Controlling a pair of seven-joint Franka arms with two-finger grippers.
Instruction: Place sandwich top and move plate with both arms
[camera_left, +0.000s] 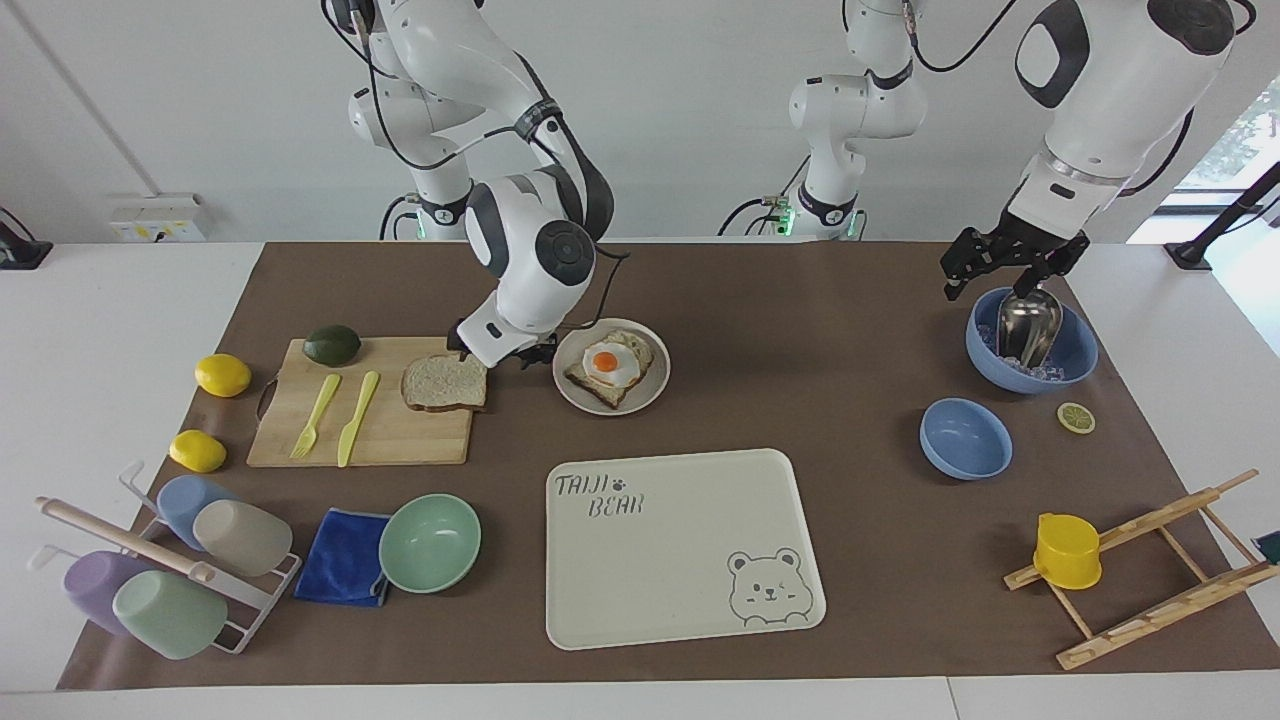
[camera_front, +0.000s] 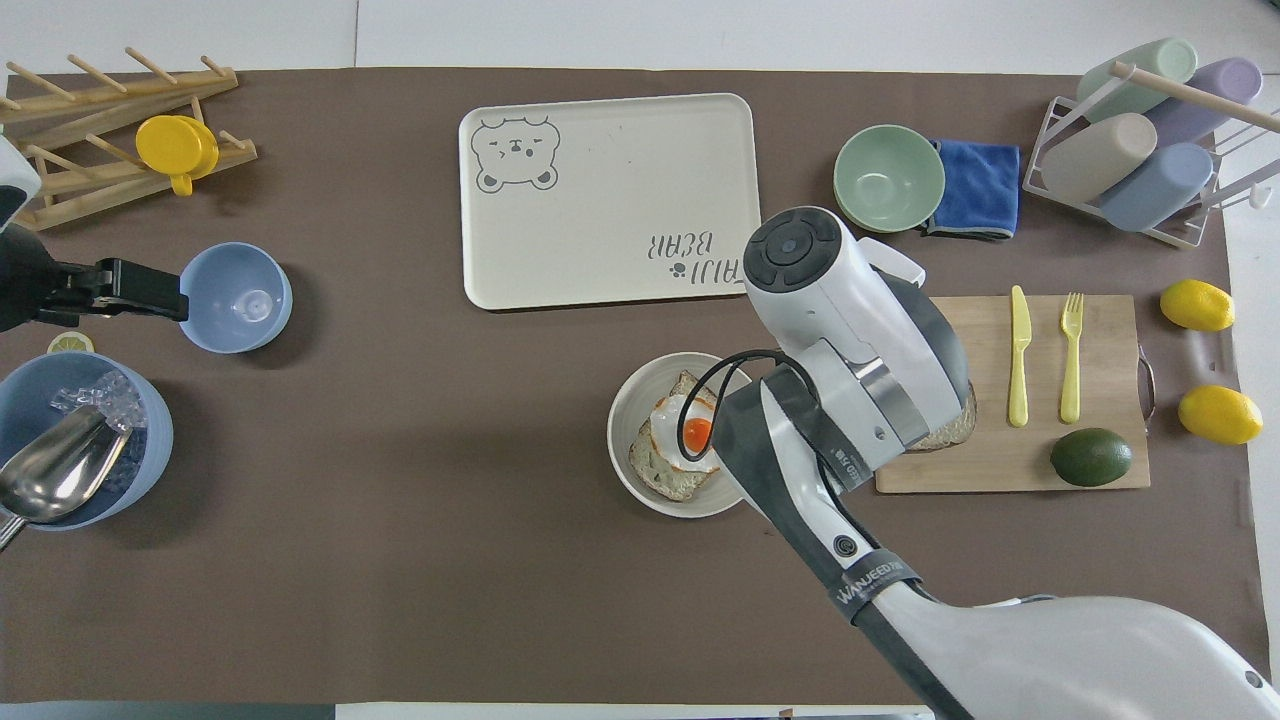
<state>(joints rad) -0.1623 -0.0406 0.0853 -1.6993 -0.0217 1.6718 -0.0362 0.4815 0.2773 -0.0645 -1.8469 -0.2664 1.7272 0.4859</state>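
Observation:
The sandwich top, a pale slice with a brown crust, lies flat on the wooden cutting board. My right gripper hangs low and open over the slice's edge on the plate's side, holding nothing. In the overhead view the right arm covers nearly all of the slice. Beside the board, the plate carries a toast with a fried egg. At the left arm's end of the table, my left gripper waits open above the small blue bowl.
An avocado and a yellow fork and knife share the board, with two lemons beside it. The bear tray, mint bowl, blue cloth, cup rack, small blue bowl and wooden rack with a yellow cup lie farther from the robots.

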